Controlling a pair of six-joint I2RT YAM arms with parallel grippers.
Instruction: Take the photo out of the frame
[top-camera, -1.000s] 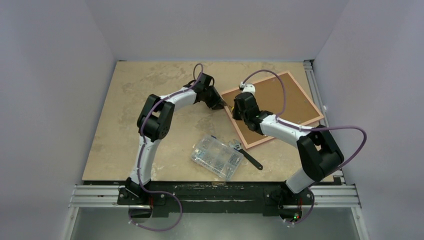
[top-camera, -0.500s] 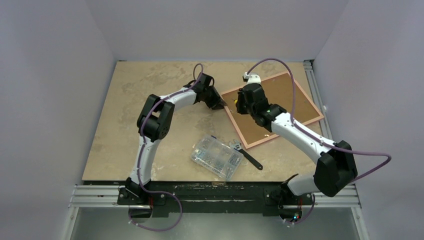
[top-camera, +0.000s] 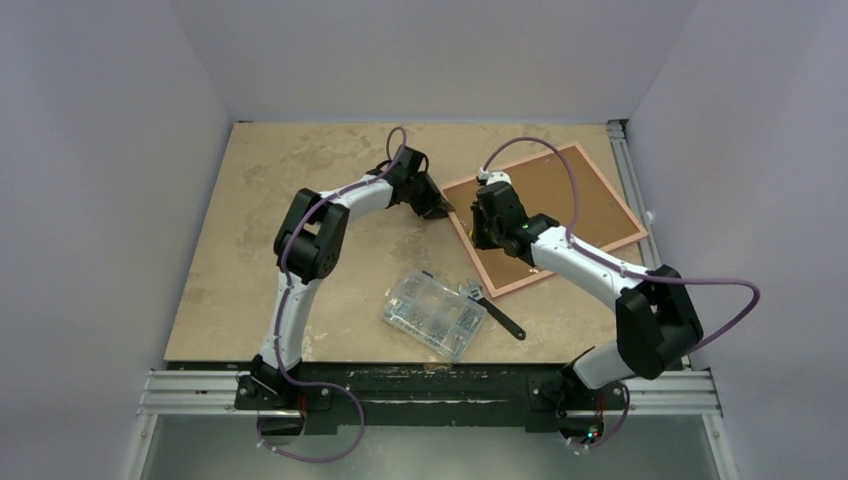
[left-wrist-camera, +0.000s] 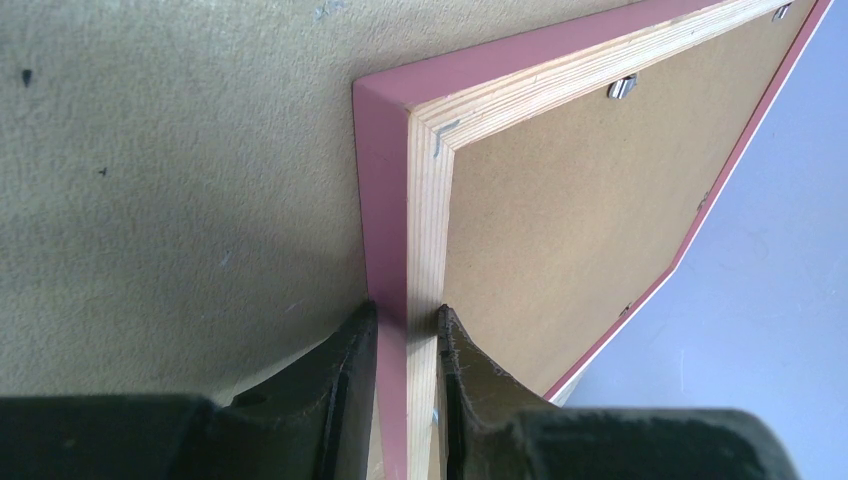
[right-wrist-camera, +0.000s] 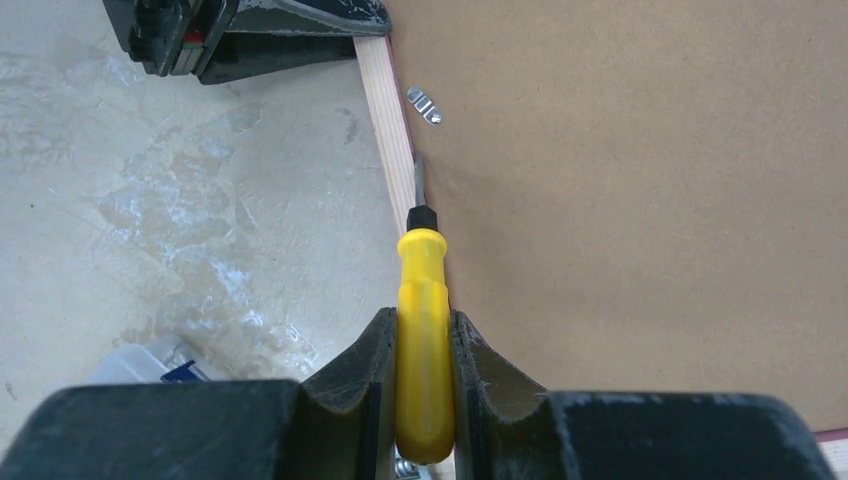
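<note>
left claw (left-wrist-camera: 408, 330) is pinched narrow on one rail of the thin pink rectangular picture frame (left-wrist-camera: 385, 200), right by a corner. i read that as an anchor, so the frame doesn't skate on the beige stone-pattern table (top-camera: 300, 180) while the other arm works. frame lies face down at the far right of the table, brown fibreboard back up, which is the side the fasteners are on. right claw (right-wrist-camera: 422, 330) is closed on a yellow-handled screwdriver (right-wrist-camera: 423, 280), handle running out between the fingers. its blade is laid low along the seam between the bare wood rim and the backing, just short of a small silver metal turn tab (right-wrist-camera: 426, 105). looks set to swing or lever that tab. photo isn't visible in any view; i assume it's under the backing, facing the table. can't tell if the blade tip is in the seam or only resting on it. more tabs show on the far rails in the left wrist view, too small to read. clear plastic screw box (top-camera: 435, 315) and black-handled wrench (top-camera: 497, 312) sit nearer the bases, neither claw near them.
</note>
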